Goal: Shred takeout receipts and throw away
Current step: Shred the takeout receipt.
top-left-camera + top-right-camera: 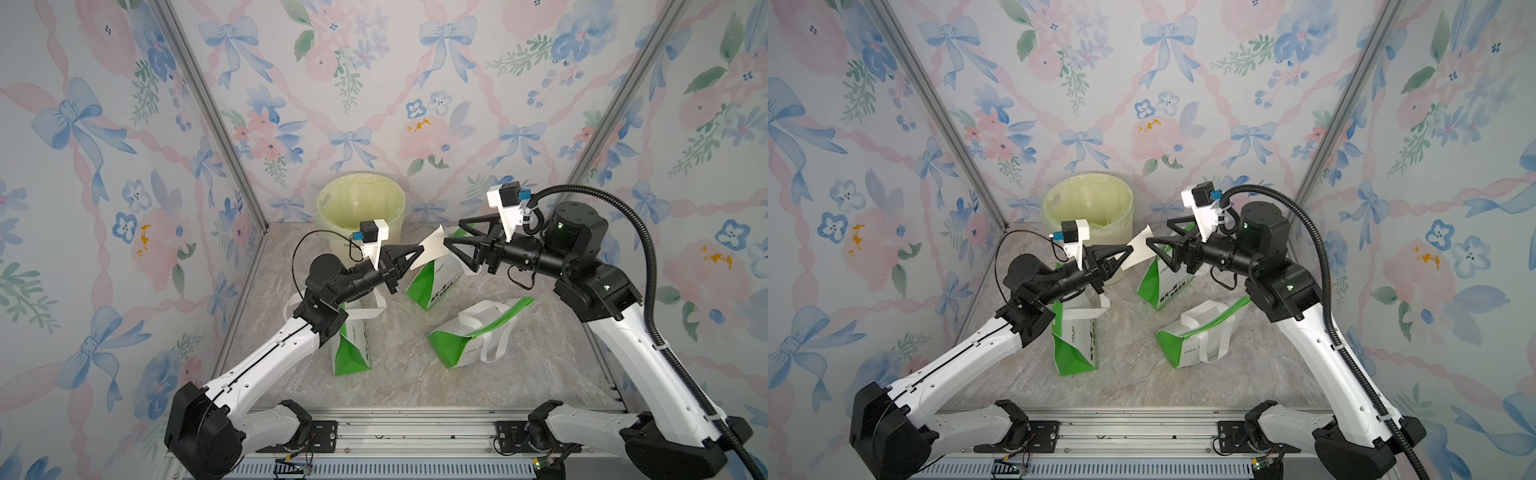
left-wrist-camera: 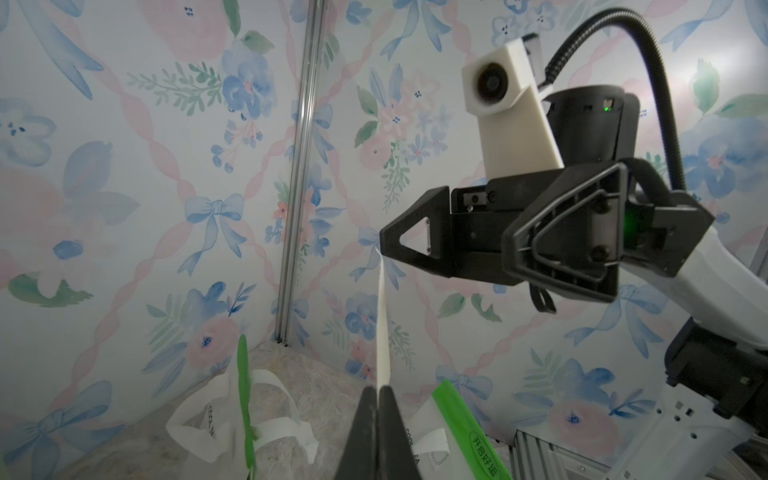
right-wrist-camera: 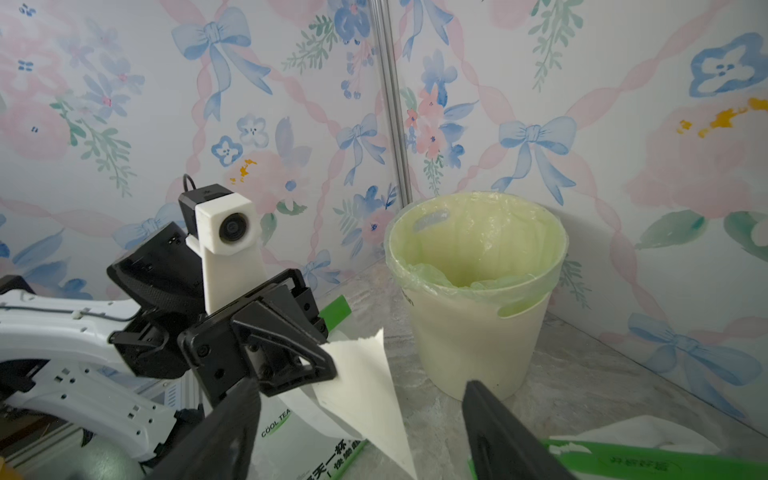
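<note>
Shredding is judged barely begun: one receipt (image 1: 430,251), thin, flat white paper, is pinched in the pressed-together left tool (image 1: 419,250) above the marbled desk (image 1: 395,365); the right tool (image 1: 453,234) is spread beside it. No scraps are seen in the round, glossy lined bin (image 3: 478,340). Tearing remains.

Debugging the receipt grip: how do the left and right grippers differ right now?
The left gripper is shut, pinching the receipt; the right gripper is open and clamps nothing. The left gripper's fingers meet as one wedge, while the right gripper's stand well apart. Both have black triangular fingers, with tips facing each other across the receipt.
</note>
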`<state>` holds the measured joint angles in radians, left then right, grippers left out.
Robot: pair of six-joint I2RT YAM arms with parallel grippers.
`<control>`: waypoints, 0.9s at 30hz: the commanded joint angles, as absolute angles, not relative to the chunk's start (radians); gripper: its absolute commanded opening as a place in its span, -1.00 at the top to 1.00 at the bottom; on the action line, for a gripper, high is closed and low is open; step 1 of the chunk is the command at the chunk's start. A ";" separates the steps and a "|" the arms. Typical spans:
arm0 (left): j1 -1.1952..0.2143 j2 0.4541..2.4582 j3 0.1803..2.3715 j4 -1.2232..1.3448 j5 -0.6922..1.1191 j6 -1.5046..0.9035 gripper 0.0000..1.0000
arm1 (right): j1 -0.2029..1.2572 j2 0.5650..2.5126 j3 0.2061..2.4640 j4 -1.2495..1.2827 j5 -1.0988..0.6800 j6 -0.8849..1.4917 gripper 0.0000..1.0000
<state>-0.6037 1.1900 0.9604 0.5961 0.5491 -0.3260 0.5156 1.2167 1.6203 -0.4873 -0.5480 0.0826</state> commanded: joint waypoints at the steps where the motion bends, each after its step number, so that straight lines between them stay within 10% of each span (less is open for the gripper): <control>1: -0.605 1.183 0.972 0.522 0.626 -0.090 1.00 | 0.509 1.248 1.667 -0.774 -0.618 -0.074 -0.60; 14: -0.623 1.207 0.978 0.493 0.773 -0.006 1.00 | 0.557 1.270 1.674 -0.828 -0.594 -0.178 -0.58; 27: -0.657 1.209 0.981 0.493 0.755 0.014 1.00 | 0.568 1.284 1.665 -0.839 -0.679 -0.155 0.26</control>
